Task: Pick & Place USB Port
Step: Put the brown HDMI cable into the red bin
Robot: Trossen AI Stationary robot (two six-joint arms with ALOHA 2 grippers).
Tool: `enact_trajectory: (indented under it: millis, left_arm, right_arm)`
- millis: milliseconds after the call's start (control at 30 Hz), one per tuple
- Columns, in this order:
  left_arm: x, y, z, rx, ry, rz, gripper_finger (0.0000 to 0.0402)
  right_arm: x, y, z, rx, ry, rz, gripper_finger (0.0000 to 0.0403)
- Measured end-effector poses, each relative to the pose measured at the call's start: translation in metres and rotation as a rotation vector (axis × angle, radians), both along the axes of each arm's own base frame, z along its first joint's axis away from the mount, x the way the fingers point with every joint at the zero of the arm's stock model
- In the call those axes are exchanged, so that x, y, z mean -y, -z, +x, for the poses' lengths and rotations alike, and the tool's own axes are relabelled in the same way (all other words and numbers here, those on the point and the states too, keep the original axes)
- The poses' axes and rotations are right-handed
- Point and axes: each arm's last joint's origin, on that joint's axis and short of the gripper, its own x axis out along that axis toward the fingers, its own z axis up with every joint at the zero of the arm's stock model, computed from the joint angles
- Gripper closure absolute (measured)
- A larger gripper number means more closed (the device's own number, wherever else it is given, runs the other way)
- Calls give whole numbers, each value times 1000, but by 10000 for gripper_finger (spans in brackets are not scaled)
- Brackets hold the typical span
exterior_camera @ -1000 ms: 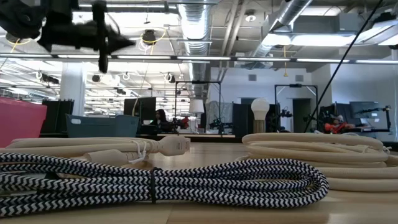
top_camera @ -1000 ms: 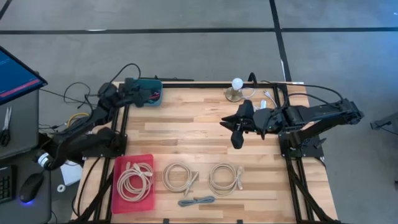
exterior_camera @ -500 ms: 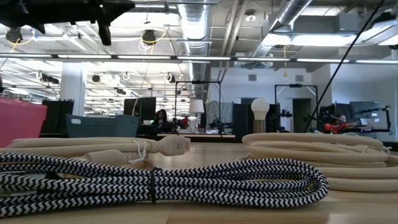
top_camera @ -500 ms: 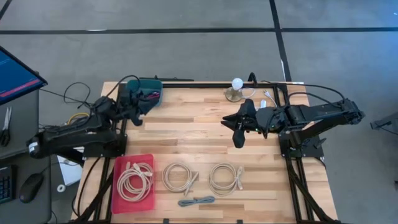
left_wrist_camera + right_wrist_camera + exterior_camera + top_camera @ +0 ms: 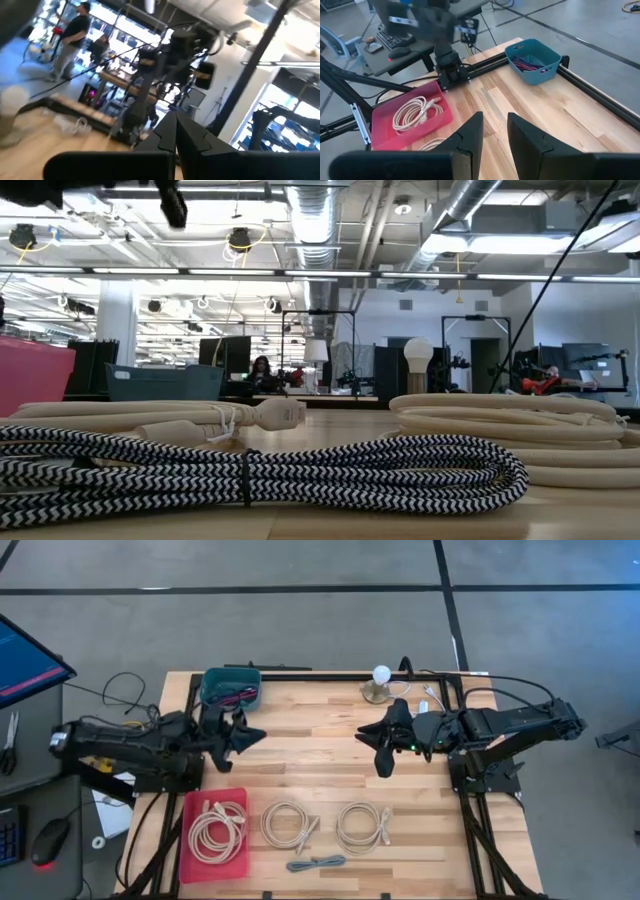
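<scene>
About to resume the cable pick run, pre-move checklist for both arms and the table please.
1. Left gripper empty: ok. It sits over the table's left part, between the teal bin and the red tray, fingers closed, nothing held.
2. Right gripper empty: ok. Open over the table centre, nothing between the fingers.
3. Red tray holds one cream cable coil: ok.
4. Two cream coils and the braided grey cable loose on the wood, apart from each other: ok.
5. Path to the coils free of the lamp: ok, it stands at the far edge.
6. Connector type on the cables: cannot tell.
</scene>
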Motion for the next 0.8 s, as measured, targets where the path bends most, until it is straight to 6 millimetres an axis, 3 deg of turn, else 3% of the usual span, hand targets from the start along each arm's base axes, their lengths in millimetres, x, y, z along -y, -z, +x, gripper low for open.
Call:
enact_trajectory:
  millis: [200,367,467,633,800]
  left_arm:
    - [20,-32,14,-28,2,153,398]
    - [30,-37,27,-256,3,219,398]
    - [35,-40,31,-281,26,236,398]
    - [36,-44,27,-271,33,266,398]
    - [32,-57,10,-192,43,249,397]
  right_arm:
    - [0,0,0,0,0,0,321]
    - [-1,0,0,-4,-32,12,321]
    - [-2,0,0,-9,-78,30,321]
    - [-4,1,0,-16,-121,48,321]
    - [-3,1,1,-16,-116,47,321]
